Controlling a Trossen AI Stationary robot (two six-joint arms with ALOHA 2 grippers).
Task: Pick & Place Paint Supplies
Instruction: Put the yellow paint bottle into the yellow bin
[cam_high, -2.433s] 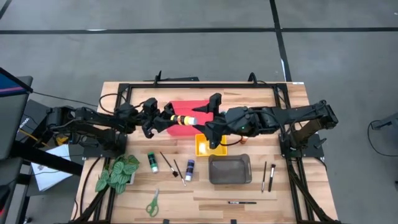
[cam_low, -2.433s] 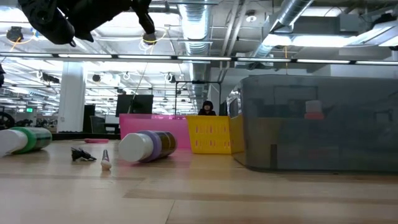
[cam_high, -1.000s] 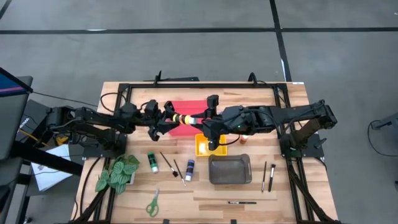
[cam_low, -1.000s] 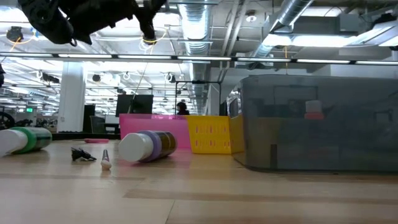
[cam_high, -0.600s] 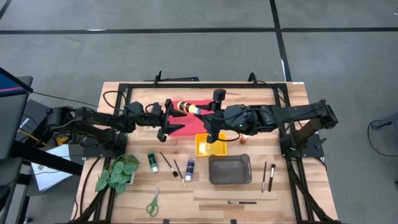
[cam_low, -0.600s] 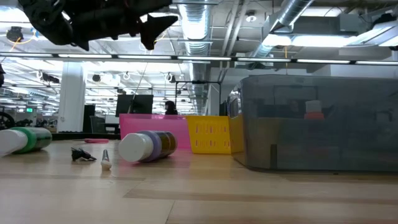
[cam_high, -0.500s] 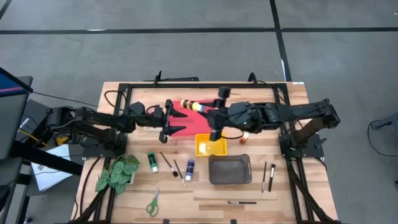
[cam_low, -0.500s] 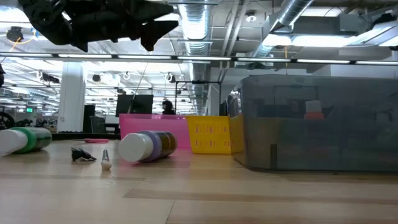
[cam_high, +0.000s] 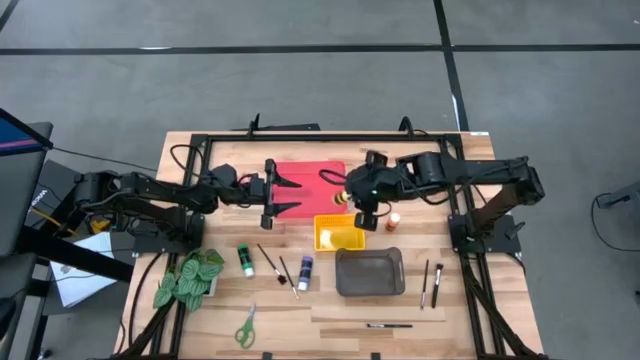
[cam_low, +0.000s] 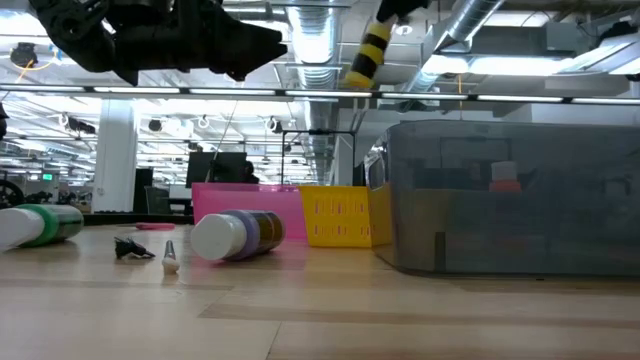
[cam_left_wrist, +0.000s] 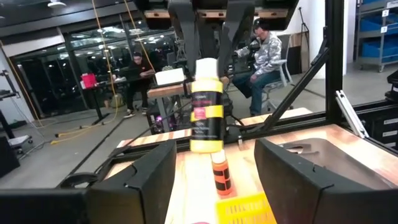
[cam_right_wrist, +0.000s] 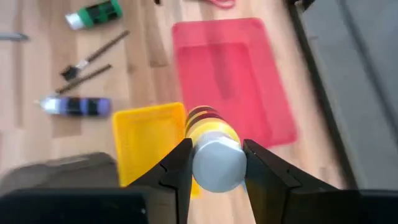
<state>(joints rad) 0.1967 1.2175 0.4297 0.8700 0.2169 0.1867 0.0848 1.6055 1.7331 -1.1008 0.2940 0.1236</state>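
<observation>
A yellow paint bottle (cam_left_wrist: 206, 118) with black bands and a white cap hangs in my right gripper (cam_right_wrist: 217, 155), above the gap between the red tray (cam_high: 310, 175) and the yellow tray (cam_high: 338, 235). My left gripper (cam_high: 278, 188) stands open and level over the red tray's left part, pointing at the bottle with nothing between its fingers. A green bottle (cam_high: 245, 260), a purple bottle (cam_high: 304, 272) and two brushes (cam_high: 272, 263) lie on the table's near left. A small red bottle (cam_high: 393, 222) stands upright right of the yellow tray. Green scissors (cam_high: 245, 325) lie at the near edge. My right gripper pinches the yellow bottle at its white cap end (cam_right_wrist: 216, 163) between its two fingers (cam_left_wrist: 239, 31). The fingers come from above, slanting down. The bottle hangs below them cap up, nearly upright, lifted clear of the trays and the table.
A grey tray (cam_high: 370, 272) stands near the yellow one. Two more brushes (cam_high: 431, 283) and a black pen (cam_high: 388, 325) lie at the near right. A green leafy plant (cam_high: 190, 278) sits at the near left. A black frame (cam_high: 330, 135) runs round the table's far part. People sit beyond the table.
The yellow bottle lay level between both grippers over the red tray. It has since gone with my right gripper toward the table's right edge. That gripper has tipped downward, swinging the bottle from level to hanging cap up. My left gripper has let go and rolled.
</observation>
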